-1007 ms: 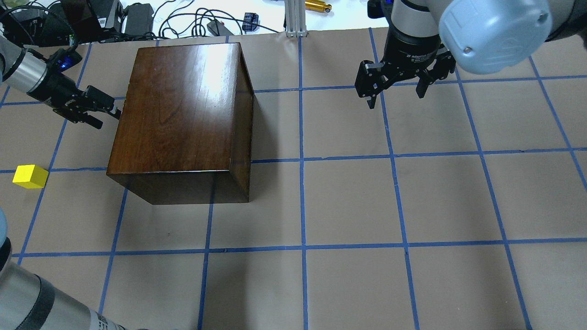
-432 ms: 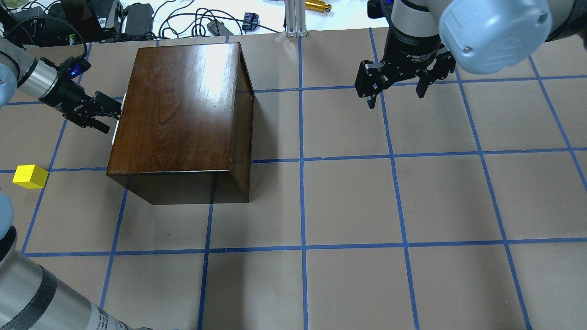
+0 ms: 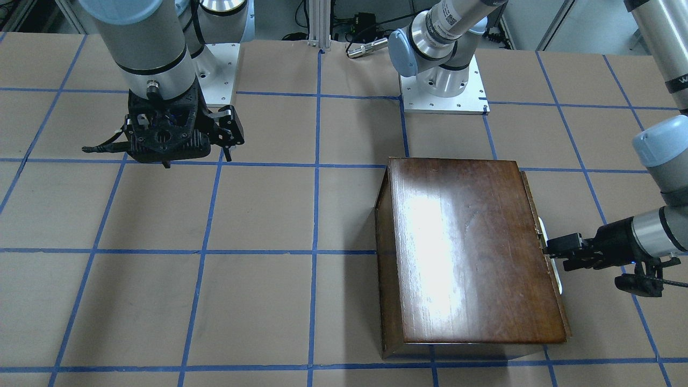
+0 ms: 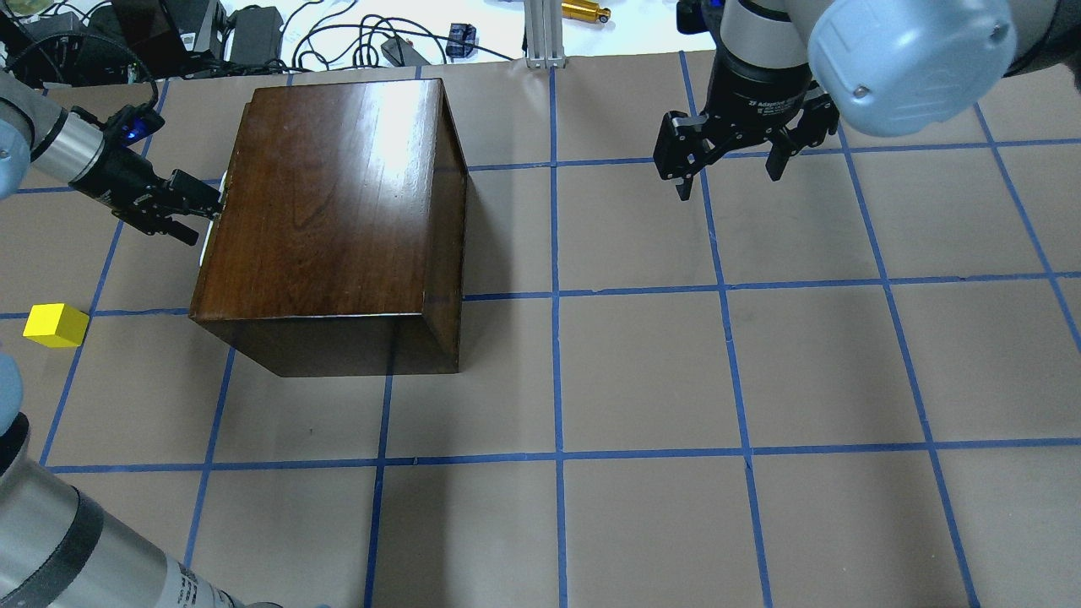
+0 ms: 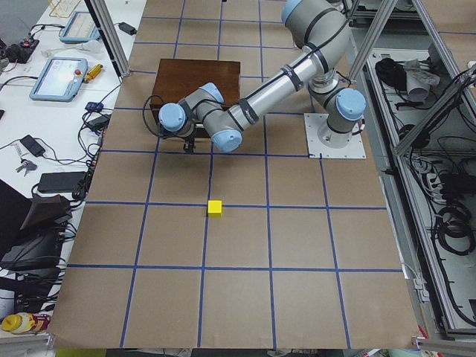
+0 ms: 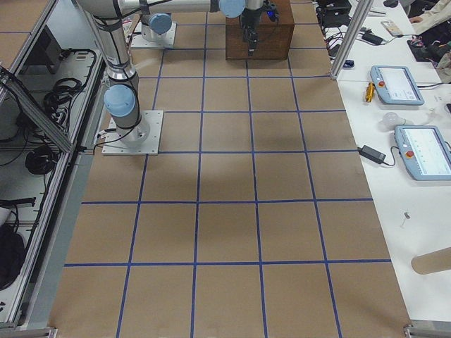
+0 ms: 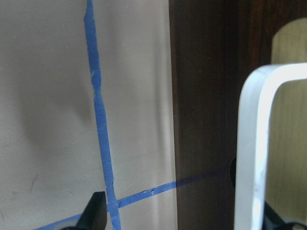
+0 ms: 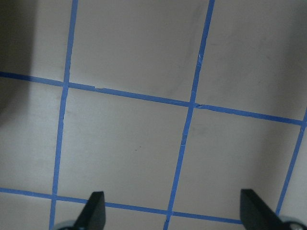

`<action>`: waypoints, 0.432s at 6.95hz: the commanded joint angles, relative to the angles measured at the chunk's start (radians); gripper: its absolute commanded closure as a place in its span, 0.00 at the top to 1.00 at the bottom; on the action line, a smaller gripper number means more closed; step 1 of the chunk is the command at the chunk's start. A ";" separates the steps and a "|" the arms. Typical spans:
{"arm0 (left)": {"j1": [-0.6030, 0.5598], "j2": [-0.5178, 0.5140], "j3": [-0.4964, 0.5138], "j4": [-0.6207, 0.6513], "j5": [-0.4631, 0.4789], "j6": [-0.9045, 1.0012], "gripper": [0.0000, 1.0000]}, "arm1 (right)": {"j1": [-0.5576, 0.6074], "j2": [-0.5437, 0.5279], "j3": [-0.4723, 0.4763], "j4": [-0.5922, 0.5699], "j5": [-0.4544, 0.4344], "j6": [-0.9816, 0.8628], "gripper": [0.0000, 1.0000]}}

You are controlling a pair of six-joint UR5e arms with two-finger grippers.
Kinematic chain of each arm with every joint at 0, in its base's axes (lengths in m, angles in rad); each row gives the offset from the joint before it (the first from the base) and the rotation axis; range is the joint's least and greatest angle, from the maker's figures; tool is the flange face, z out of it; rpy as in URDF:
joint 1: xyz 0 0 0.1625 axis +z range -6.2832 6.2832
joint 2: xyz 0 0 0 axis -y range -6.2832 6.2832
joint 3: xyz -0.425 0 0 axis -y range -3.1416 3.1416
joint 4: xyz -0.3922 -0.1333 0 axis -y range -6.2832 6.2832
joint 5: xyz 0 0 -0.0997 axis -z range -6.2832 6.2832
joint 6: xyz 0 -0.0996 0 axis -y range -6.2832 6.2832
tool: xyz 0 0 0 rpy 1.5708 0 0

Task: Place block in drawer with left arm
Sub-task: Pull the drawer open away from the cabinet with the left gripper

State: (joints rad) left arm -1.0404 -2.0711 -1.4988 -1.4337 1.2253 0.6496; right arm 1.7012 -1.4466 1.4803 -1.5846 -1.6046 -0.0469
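The block is a small yellow cube on the table left of the dark wooden box, well apart from it; it also shows in the exterior left view. The drawer front stands a little out from the box's left face. My left gripper is at the drawer's white handle. Its jaws look open, with one fingertip outside the handle and the other mostly hidden behind it. My right gripper is open and empty above the table, far right of the box.
Cables, power bricks and a metal post lie beyond the table's far edge. The box's top is glossy and bare. Blue tape lines grid the brown table surface.
My left gripper reached the box's left face and then drew back slightly to the left. The drawer front has come a little way out with it. The block and right arm have not moved.
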 commanded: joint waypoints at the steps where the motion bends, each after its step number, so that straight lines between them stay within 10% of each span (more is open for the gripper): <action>1: 0.055 -0.003 0.000 0.009 0.002 0.022 1.00 | 0.000 0.000 0.000 0.000 0.000 0.001 1.00; 3: 0.092 -0.004 0.000 0.021 0.006 0.027 1.00 | 0.000 0.000 0.000 0.000 0.000 0.001 1.00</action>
State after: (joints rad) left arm -0.9754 -2.0742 -1.4987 -1.4226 1.2285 0.6726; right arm 1.7012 -1.4466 1.4803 -1.5846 -1.6045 -0.0467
